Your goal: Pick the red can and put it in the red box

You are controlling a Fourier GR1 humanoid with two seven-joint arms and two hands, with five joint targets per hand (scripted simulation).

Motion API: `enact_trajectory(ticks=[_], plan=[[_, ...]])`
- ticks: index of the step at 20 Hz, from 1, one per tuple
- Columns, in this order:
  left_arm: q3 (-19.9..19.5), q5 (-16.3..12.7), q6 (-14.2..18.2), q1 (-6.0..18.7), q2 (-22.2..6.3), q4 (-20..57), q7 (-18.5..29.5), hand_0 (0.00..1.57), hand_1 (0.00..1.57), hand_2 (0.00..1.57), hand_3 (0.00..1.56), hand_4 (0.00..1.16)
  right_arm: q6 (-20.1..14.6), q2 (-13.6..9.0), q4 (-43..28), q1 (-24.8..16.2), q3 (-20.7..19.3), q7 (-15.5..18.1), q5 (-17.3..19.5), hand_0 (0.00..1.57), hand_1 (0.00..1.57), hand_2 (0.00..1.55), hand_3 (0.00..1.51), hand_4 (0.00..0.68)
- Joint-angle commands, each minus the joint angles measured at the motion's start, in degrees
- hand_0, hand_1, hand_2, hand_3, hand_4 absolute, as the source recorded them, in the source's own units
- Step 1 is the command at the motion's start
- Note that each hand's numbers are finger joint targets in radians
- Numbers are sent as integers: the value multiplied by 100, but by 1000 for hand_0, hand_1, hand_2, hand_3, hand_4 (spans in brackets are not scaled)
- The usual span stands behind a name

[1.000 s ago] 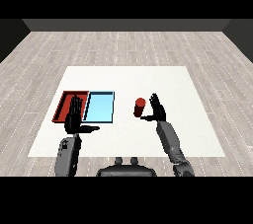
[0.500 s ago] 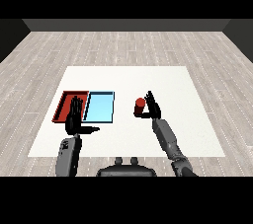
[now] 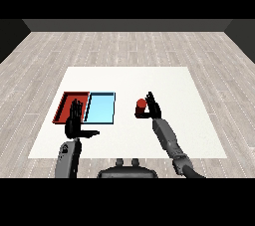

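The red can [image 3: 141,107] stands upright on the white table, right of the two trays. My right hand [image 3: 153,107] is against the can's right side with its fingers still mostly straight and pointing up, not curled round it. The red tray [image 3: 67,102] lies at the left, with the light blue tray [image 3: 101,108] touching its right side. My left hand [image 3: 74,123] hovers open over the red tray's near edge, fingers up and thumb stretched to the right.
The white table [image 3: 169,80] extends well beyond the trays and the can on all sides but the left. Grey wooden floor surrounds it.
My right hand has moved left and closed the gap to the red can. The can has stayed where it was. The left hand has barely shifted.
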State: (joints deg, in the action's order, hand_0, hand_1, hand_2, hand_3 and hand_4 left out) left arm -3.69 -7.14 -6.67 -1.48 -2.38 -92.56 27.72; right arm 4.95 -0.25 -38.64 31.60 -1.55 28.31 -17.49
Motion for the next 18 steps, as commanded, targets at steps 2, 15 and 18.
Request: enact_trajectory(ticks=[2, 15, 18], plan=[[21, -101, -31, 7, -18, -197, -272, 0, 0, 0, 0, 0, 12, 24, 279, -8, -107, 289, 132, 0, 0, 0, 0, 0], [-119, 42, 125, 531, 26, 527, 77, 0, 0, 0, 0, 0, -115, 24, 676, 337, 355, 371, -404, 0, 0, 0, 0, 0], [97, 100, 99, -134, 154, -24, 139, 0, 0, 0, 0, 0, -409, 24, 871, 649, 858, 335, -804, 0, 0, 0, 0, 0]])
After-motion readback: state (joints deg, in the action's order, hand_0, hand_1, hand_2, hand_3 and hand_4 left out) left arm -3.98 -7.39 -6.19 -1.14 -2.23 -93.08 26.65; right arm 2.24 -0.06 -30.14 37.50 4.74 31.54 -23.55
